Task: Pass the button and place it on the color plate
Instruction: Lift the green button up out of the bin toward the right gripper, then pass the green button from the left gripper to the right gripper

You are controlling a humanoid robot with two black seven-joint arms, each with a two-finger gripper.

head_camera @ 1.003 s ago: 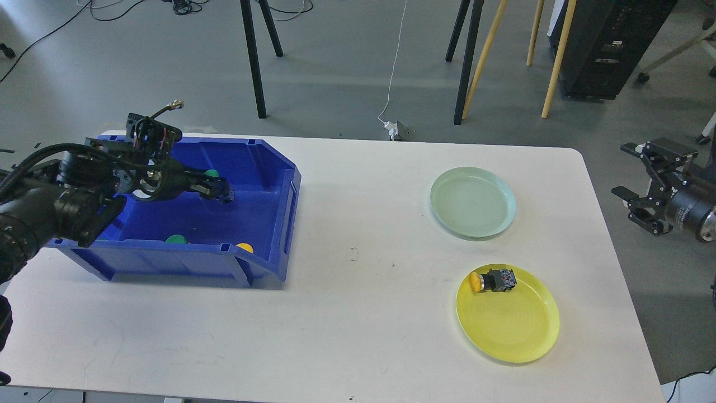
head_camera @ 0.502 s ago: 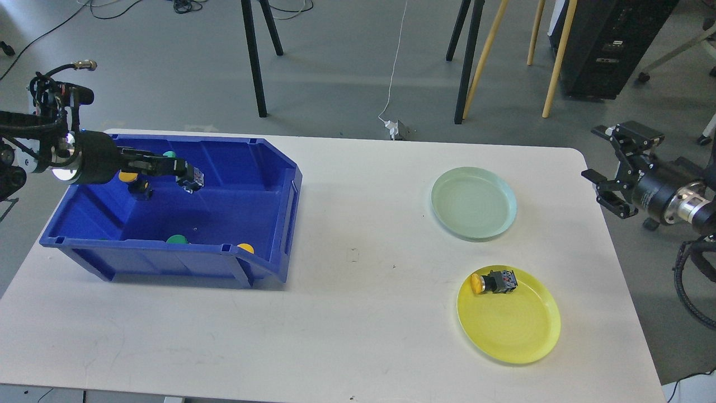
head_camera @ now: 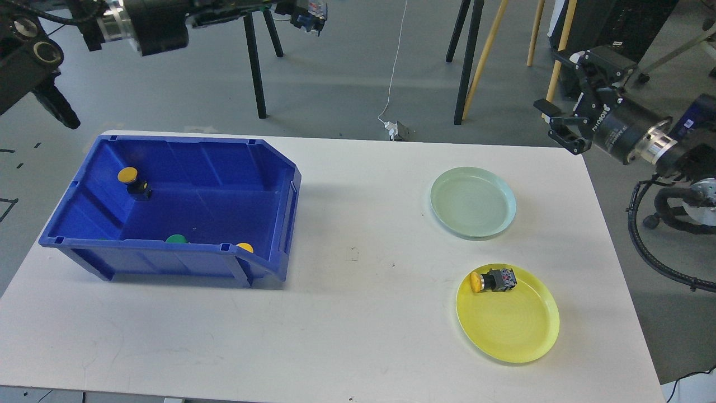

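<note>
- Left gripper (head_camera: 302,12) is high at the top edge, fingers pinched on a button (head_camera: 311,11) whose cap colour is hidden.
- Green plate (head_camera: 472,202) and yellow plate (head_camera: 508,313) lie far below to its right.
- Right gripper (head_camera: 562,120), fingers spread and empty, hovers just above-right of the green plate.

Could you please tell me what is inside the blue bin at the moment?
The blue bin holds a yellow button near its back left corner. A green cap and a yellow cap peek over the front wall; their bodies, and anything else behind that wall, are hidden.
</note>
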